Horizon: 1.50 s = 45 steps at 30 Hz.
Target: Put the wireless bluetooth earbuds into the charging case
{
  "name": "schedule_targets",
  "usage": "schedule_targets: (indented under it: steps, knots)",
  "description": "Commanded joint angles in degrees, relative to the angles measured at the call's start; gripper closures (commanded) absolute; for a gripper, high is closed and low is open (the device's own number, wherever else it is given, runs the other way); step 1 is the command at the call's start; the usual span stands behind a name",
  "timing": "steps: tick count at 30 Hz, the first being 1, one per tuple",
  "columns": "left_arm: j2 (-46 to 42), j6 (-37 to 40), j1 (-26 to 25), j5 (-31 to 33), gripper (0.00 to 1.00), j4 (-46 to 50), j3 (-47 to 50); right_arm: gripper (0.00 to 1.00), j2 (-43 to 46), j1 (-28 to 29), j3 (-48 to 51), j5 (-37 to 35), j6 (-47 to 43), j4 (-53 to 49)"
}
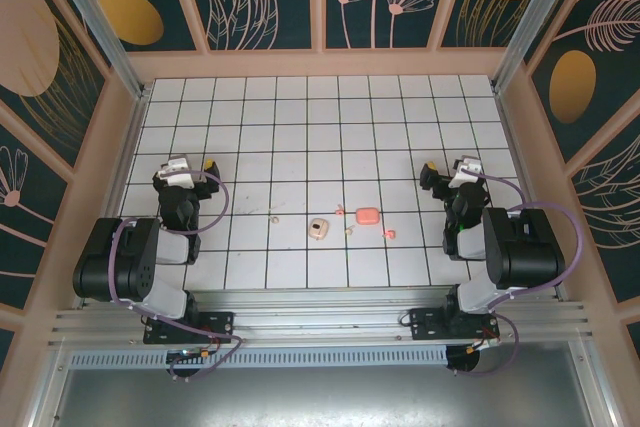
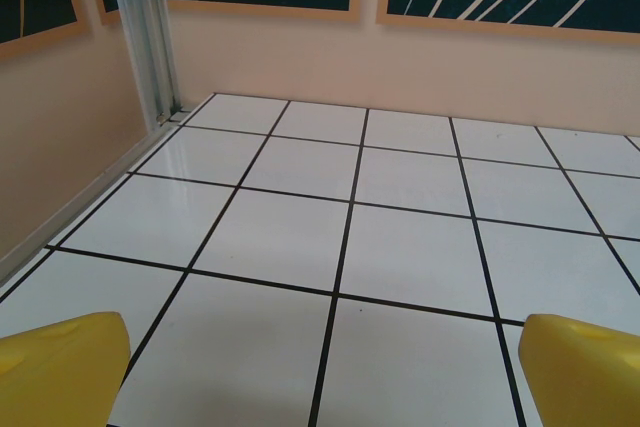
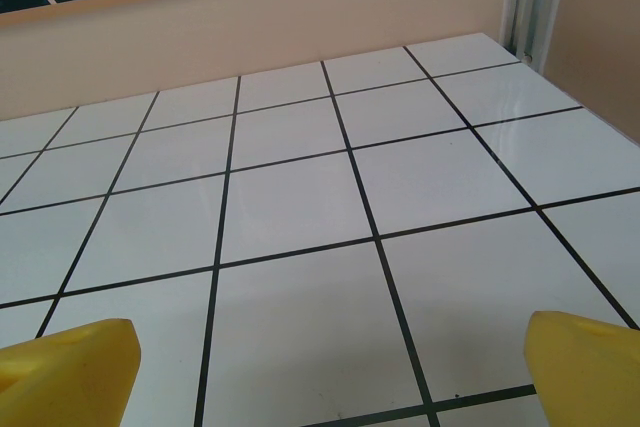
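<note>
Flanking work area: left gripper [image 2: 322, 372], right gripper [image 3: 325, 372], both spread wide, empty, likely start pose. Earbuds [image 1: 340, 211] scattered centrally beside cream case [image 1: 319, 229], pink case [image 1: 367, 215]; apparently none inserted.

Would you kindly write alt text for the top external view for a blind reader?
A cream case and a pink case lie among tiny scattered earbuds at the middle of a white tiled table. The left hand and right hand sit open and empty at either side.

Earbuds [image 1: 390, 234] too tiny to resolve; jaws cropped in wrist views.
</note>
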<state>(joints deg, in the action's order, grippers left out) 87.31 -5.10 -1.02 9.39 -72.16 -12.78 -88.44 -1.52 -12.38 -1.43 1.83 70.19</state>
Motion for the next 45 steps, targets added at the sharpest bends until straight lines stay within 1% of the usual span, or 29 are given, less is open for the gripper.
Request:
schedule_targets:
  steps: [1, 10, 11, 13, 14, 15, 17, 21, 23, 26, 28, 30, 32, 34, 36, 38, 41, 45]
  knots:
    - [-0.23, 0.71, 0.31, -0.95, 0.01, -0.61, -0.74, 0.01, 0.27, 0.05, -0.9, 0.15, -0.77, 1.44]
    - [-0.83, 0.79, 0.32, -0.85, 0.01, 0.23, -1.07, 0.01, 0.52, -0.51, -1.09, 0.29, -0.43, 0.89]
    - [-1.7, 0.7, 0.32, -0.59, 0.04, 2.58, -1.91, 0.01, 1.22, -0.5, -1.47, 0.34, -0.13, -0.25]
    - [-4.55, 1.05, 0.32, -1.27, 0.13, 11.47, -5.55, 0.01, 3.47, -0.49, -2.35, 0.0, 0.06, -3.68]
    - [-5.66, 1.46, 0.36, -2.03, 0.18, 17.04, -8.3, 0.01, 5.35, -0.37, -3.17, -0.06, 0.02, -6.92]
    - [-6.36, 1.86, 0.25, -2.8, 0.2, 20.75, -10.31, 0.01, 7.14, -0.34, -4.28, -0.42, 0.37, -10.98]
    - [-7.4, 1.68, -0.09, -2.42, 0.22, 25.75, -13.58, 0.01, 11.78, -0.21, -8.59, -0.77, 3.33, -23.69]
    - [-9.84, -4.04, -1.43, -2.18, 0.25, 29.15, -17.18, 0.01, 17.66, 0.97, -18.69, -2.26, 9.14, -49.62]
    - [-10.51, -5.59, -3.92, -2.17, 0.26, 32.8, -20.21, 0.01, 19.49, 2.29, -23.57, -2.57, 11.2, -61.43]
    - [-10.27, -6.52, -9.58, -2.44, 0.27, 39.47, -25.36, 0.01, 21.16, 5.87, -28.68, -1.13, 13.34, -75.82]
    - [-9.63, -9.52, -12.69, -4.12, 0.29, 44.28, -28.83, 0.02, 21.68, 9.67, -31.45, -0.4, 15.38, -84.35]
    - [-9.17, -12.32, -15.48, -5.85, 0.31, 48.08, -30.49, 0.06, 21.5, 13.72, -33.2, -0.69, 17.33, -89.83]
    - [-9.12, -13.39, -18.65, -5.8, 0.32, 51.29, -31.04, 0.12, 20.68, 18.63, -35.15, -0.71, 20.19, -95.03]
    - [-9.01, -13.88, -20.67, -6.07, 0.31, 55.22, -31.85, 0.16, 19.32, 22.98, -36.4, -0.62, 22.93, -98.09]
    - [-8.8, -14.73, -21.61, -6.66, 0.31, 59.73, -32.5, 0.19, 16.92, 26.96, -37.62, 0.17, 24.73, -99.73]
    - [-8.97, -14.78, -22.07, -7.67, 0.31, 63.12, -32.13, 0.21, 12.67, 30.11, -39.58, 0.29, 25.45, -101.72]
    - [-10.37, -14.77, -22.18, -6.88, 0.3, 64.66, -29.74, 0.21, 5.36, 33.42, -43.08, 0.29, 25.58, -104.99]
    - [-11.46, -14.11, -22.19, -5.62, 0.29, 65.04, -28.06, 0.19, -1.97, 37.17, -47.64, -2.77, 25.55, -108.71]
